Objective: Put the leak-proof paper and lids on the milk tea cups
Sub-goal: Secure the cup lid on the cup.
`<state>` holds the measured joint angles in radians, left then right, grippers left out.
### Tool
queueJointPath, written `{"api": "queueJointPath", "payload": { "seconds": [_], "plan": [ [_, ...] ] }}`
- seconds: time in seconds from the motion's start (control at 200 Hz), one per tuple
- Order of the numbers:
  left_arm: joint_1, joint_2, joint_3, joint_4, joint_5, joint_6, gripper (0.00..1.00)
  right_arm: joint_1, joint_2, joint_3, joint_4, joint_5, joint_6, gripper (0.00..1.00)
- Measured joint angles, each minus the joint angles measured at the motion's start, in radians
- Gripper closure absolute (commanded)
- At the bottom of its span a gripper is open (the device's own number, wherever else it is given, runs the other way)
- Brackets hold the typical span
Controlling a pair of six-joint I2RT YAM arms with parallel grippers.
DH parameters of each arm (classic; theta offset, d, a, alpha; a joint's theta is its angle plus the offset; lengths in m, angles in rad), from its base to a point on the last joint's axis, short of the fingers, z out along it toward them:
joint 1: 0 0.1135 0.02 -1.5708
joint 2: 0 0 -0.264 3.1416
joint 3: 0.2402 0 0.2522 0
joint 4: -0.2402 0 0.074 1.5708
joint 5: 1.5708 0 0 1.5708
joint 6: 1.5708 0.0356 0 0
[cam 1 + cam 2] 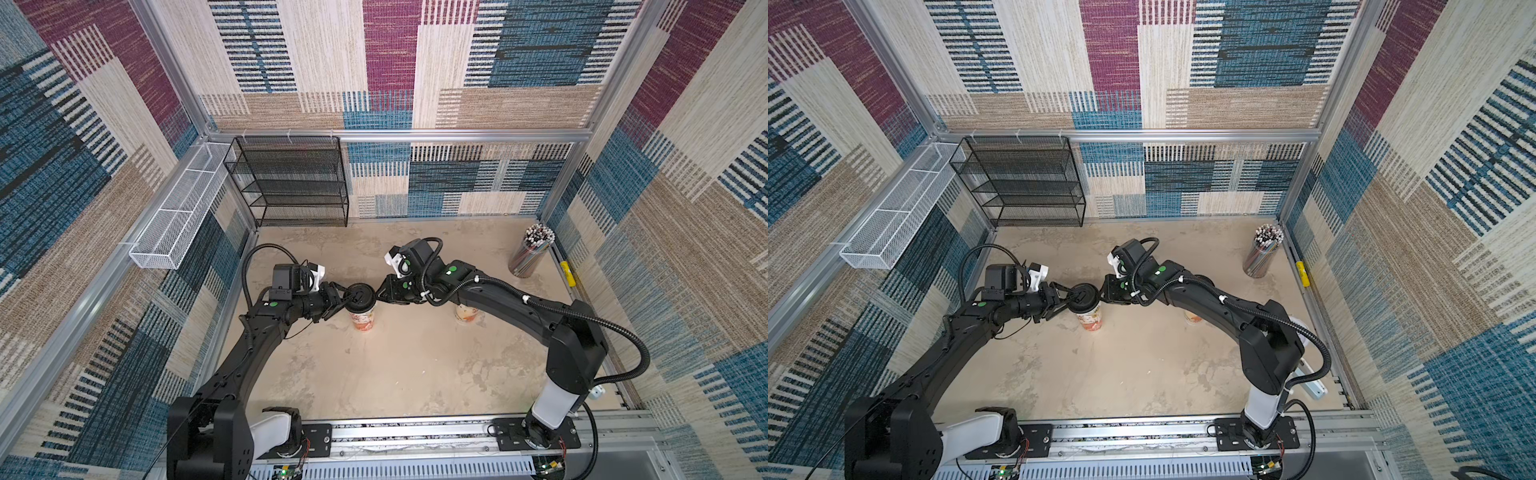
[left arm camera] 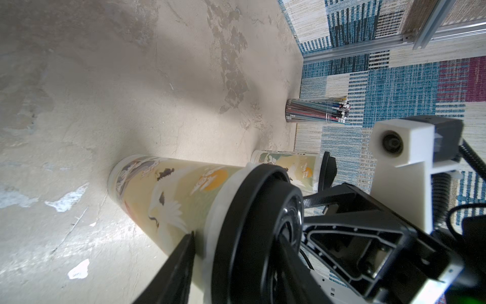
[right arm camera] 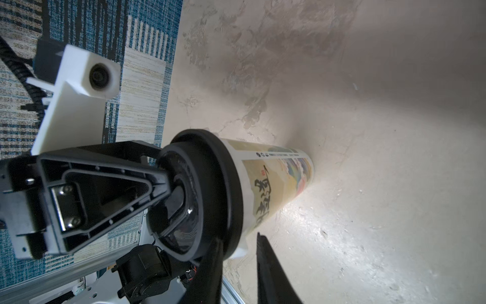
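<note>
Jaws of left gripper (image 1: 349, 300) are clamping rim of black lid (image 1: 360, 294); right gripper (image 1: 379, 296) is gaping astride it. Leak-proof paper (image 2: 214, 210) is peeking beneath, atop central cup (image 1: 363, 319); right arm (image 1: 498, 297) is hiding most of second cup (image 1: 465, 315).

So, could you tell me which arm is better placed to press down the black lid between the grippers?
Probably left: the left gripper has a finger lying across the black lid, whereas the right gripper only straddles its rim.

Second cup (image 1: 464, 314) lay mostly hidden under the right arm (image 1: 498, 296). Leak-proof paper (image 2: 212, 221) showed only as a fringe beneath the black lid (image 2: 236, 223).
</note>
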<state>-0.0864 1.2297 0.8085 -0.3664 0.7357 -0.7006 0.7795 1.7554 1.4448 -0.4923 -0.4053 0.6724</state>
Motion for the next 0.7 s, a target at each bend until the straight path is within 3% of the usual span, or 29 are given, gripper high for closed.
{"api": "queueJointPath", "payload": {
  "seconds": [0.2, 0.426, 0.576, 0.701],
  "plan": [
    [0.0, 0.0, 0.0, 0.0, 0.0, 0.0, 0.5, -0.002, 0.013, -0.019, 0.039, -0.022, 0.007, 0.82],
    [0.0, -0.001, -0.007, 0.007, 0.0, 0.0, 0.5, -0.005, 0.031, -0.053, 0.075, -0.032, 0.008, 0.83],
    [0.001, -0.004, -0.016, 0.023, 0.001, 0.0, 0.51, -0.008, 0.035, -0.071, 0.107, -0.045, 0.006, 0.82],
    [0.002, -0.006, -0.02, 0.031, 0.001, 0.0, 0.51, -0.008, 0.037, -0.049, 0.086, -0.036, -0.005, 0.75]
  ]
}}
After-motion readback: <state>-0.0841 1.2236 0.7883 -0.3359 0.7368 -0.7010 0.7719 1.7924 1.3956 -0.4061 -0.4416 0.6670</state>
